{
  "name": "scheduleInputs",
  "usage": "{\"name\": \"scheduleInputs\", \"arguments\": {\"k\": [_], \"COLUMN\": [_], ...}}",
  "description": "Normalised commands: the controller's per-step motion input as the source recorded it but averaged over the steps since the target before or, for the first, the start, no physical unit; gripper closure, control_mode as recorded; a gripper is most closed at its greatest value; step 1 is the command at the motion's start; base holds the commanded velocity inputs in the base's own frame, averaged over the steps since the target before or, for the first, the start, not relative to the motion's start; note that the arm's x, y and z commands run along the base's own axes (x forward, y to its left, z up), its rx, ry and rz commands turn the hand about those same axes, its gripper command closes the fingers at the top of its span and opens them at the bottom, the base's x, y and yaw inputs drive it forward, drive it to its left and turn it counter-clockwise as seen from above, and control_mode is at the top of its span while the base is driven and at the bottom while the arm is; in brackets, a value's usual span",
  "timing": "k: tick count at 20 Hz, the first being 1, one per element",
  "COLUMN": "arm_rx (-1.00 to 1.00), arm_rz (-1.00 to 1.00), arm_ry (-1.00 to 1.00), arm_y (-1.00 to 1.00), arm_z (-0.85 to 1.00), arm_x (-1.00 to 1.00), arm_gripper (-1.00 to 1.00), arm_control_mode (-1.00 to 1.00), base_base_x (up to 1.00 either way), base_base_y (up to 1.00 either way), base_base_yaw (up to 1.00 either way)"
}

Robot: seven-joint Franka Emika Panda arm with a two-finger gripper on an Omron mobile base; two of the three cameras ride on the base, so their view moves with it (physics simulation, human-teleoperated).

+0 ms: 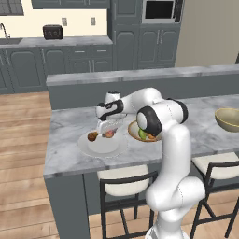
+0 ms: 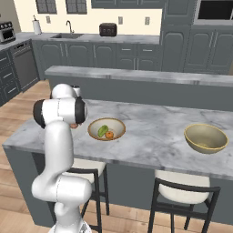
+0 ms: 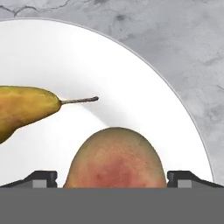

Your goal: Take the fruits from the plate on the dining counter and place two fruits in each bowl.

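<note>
In the left base view the white arm reaches from the lower right up and over to the middle left of the frame, where its two-finger gripper (image 1: 108, 129) hangs low over the wide, flat white plate (image 1: 88, 147) on the long grey-white marbled dining counter (image 1: 70, 130). On that plate, at the centre left of the picture, lie the brown pear-shaped fruit (image 1: 93, 136) and, just to its right under the gripper, the reddish-pink round fruit (image 1: 109, 134). The hand view shows the same pair close up: the pear-shaped fruit (image 3: 24, 109) lies at the left edge with its thin stem pointing right, and the reddish-pink fruit (image 3: 115, 159) sits at the bottom centre, between the two dark finger tips, one at the lower left and one at the lower right. The jaws stand wide, one on each side of that fruit, and whether they touch it cannot be told. Just right of the plate, a shallow tan bowl with a pale inside (image 1: 135, 131) is partly hidden by the arm's dark joint; in the right base view this bowl (image 2: 116, 126) sits left of centre and holds the green oval fruit (image 2: 103, 131) and the small orange round fruit (image 2: 109, 134), touching each other. The second tan bowl (image 2: 205, 138) stands well apart at the right of that frame, and at the right edge of the left base view (image 1: 228, 119).
</note>
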Motion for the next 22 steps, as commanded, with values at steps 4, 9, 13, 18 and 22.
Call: {"name": "scheduleInputs", "arguments": {"k": [4, 9, 13, 18, 22], "arm_rx": [0.0, 0.0, -0.01, -0.03, -0.07], "arm_rz": [0.0, -0.01, -0.12, -0.22, -0.23], "arm_ry": [0.0, 0.0, 0.0, -0.04, -0.15], "arm_y": [0.0, 0.01, -0.04, -0.5, -0.55], "arm_z": [-0.04, 0.0, 0.26, 0.82, 0.78], "arm_x": [0.0, 0.0, -0.32, -0.77, -0.91], "arm_gripper": [-1.0, 1.0, 1.0, 1.0, 1.0], "arm_control_mode": [-1.0, -1.0, -1.0, -1.0, -1.0], "base_base_x": [0.0, 0.0, 0.0, 0.0, 0.0], "base_base_y": [0.0, 0.0, 0.0, 0.0, 0.0], "base_base_yaw": [0.0, 0.0, 0.0, 0.0, 0.0]}}
